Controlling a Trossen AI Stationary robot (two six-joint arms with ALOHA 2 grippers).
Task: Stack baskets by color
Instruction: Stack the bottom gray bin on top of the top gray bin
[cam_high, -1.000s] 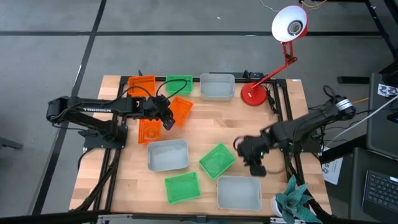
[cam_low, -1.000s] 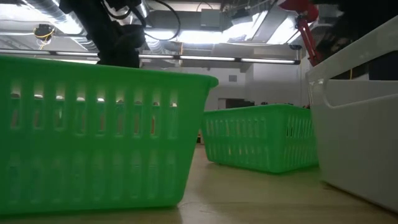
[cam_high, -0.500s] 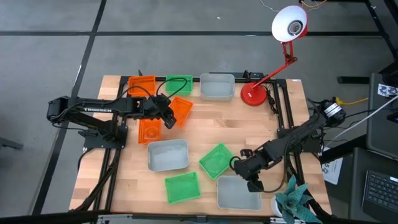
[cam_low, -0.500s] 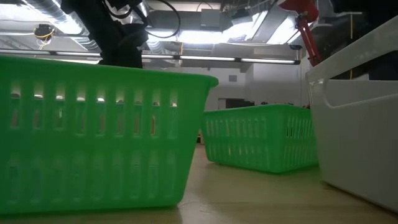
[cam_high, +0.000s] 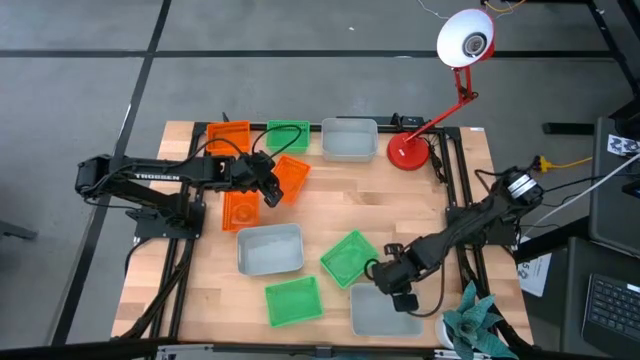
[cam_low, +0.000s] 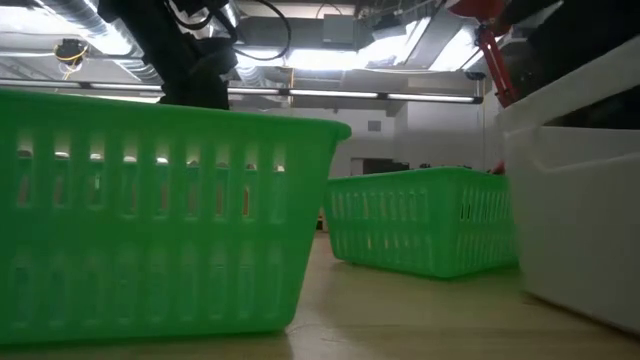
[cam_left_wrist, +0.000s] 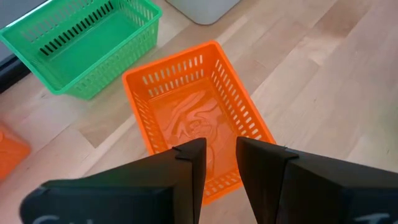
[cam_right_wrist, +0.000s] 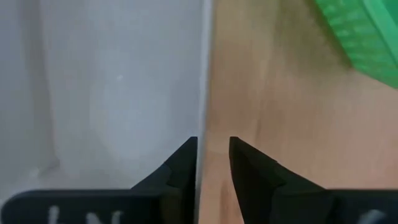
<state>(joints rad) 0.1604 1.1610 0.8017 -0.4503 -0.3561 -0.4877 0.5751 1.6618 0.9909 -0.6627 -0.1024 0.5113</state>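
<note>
Right end effector (cam_high: 398, 288) straddling the translucent grey-white plastic basket (cam_high: 385, 312) rim at the desk's five o'clock

Fingers are starting to close around its thin wall; light, stiff, probably slippery; left end effector (cam_left_wrist: 216, 163) is hovering part-open over the orange slotted plastic basket (cam_left_wrist: 198, 116).

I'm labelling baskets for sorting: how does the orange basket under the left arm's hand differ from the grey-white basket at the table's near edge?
The orange basket is slatted and opaque; the grey-white basket has smooth translucent walls. The orange one looks smaller and lies askew; the grey-white one lies square to the table edge. Both are shallow, rectangular and empty.
</note>
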